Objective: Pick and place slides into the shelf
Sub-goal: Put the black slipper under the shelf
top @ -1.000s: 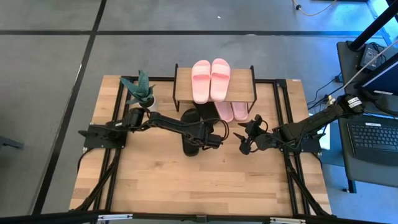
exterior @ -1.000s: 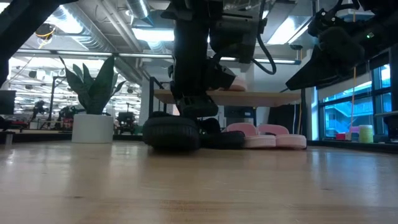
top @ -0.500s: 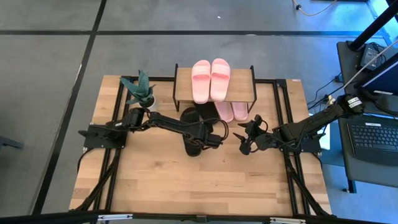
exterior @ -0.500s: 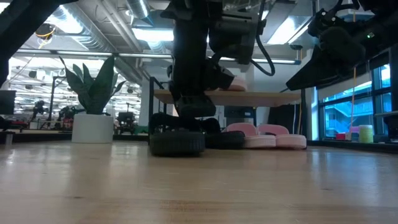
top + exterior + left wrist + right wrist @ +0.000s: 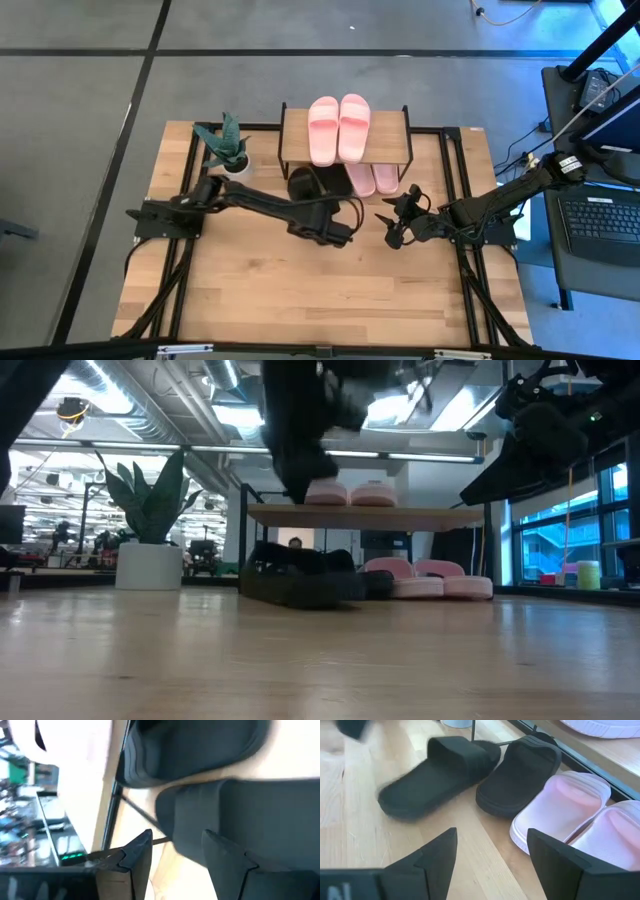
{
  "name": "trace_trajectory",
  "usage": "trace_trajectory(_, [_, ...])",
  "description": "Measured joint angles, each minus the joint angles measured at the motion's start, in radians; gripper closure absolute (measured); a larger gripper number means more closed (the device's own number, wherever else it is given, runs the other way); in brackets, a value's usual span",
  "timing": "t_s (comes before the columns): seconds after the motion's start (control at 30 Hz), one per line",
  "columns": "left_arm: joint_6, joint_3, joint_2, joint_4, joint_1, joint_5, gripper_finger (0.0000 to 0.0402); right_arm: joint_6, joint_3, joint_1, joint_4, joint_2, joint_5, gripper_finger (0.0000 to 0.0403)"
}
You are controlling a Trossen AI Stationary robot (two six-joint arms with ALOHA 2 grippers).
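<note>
Right wrist view showed the black slide (image 5: 427,777) lying askew, half outside the shelf (image 5: 345,140); left gripper (image 5: 175,865) spread and empty, could knock it further out.

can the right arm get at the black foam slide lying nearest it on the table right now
Probably yes: the right end effector hangs open, with bare tabletop between it and the black foam slide; nothing lies between.
</note>
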Motion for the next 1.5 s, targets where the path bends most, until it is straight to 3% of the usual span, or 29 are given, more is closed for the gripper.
trace_trajectory(0.13, [0.036, 0.000, -0.053, 0.041, -0.022, 0.053, 0.0237, -0.003, 0.000, 0.000, 0.003, 0.000, 0.000, 0.0161])
trace_trajectory(0.3, [-0.002, -0.001, -0.094, -0.021, -0.064, 0.083, 0.0237, 0.003, 0.000, 0.000, 0.000, 0.000, -0.004, 0.0161])
trace_trajectory(0.43, [-0.026, -0.020, -0.125, 0.033, -0.129, 0.124, 0.0237, 0.019, 0.000, 0.000, 0.005, 0.000, -0.097, 0.0161])
trace_trajectory(0.57, [0.007, -0.102, -0.166, 0.222, -0.204, 0.168, 0.0237, 0.019, 0.000, 0.001, 0.002, 0.000, -0.148, 0.0161])
trace_trajectory(0.77, [0.140, -0.308, -0.231, 0.731, -0.270, 0.419, 0.0237, -0.005, 0.000, 0.000, 0.003, 0.000, -0.149, 0.0161])
trace_trajectory(0.97, [0.154, -0.468, -0.250, 1.078, -0.220, 0.413, 0.0237, -0.019, 0.000, 0.000, 0.007, 0.000, -0.149, 0.0161])
trace_trajectory(1.03, [0.155, -0.504, -0.236, 1.188, -0.195, 0.453, 0.0237, -0.019, 0.000, 0.002, 0.007, 0.000, -0.149, 0.0161])
trace_trajectory(1.17, [0.156, -0.587, -0.235, 1.332, -0.162, 0.478, 0.0237, -0.009, 0.000, 0.003, 0.005, 0.000, -0.149, 0.0161])
trace_trajectory(1.5, [0.154, -0.718, -0.234, 1.474, -0.108, 0.451, 0.0237, 0.000, 0.000, 0.003, 0.003, 0.000, -0.149, 0.0161])
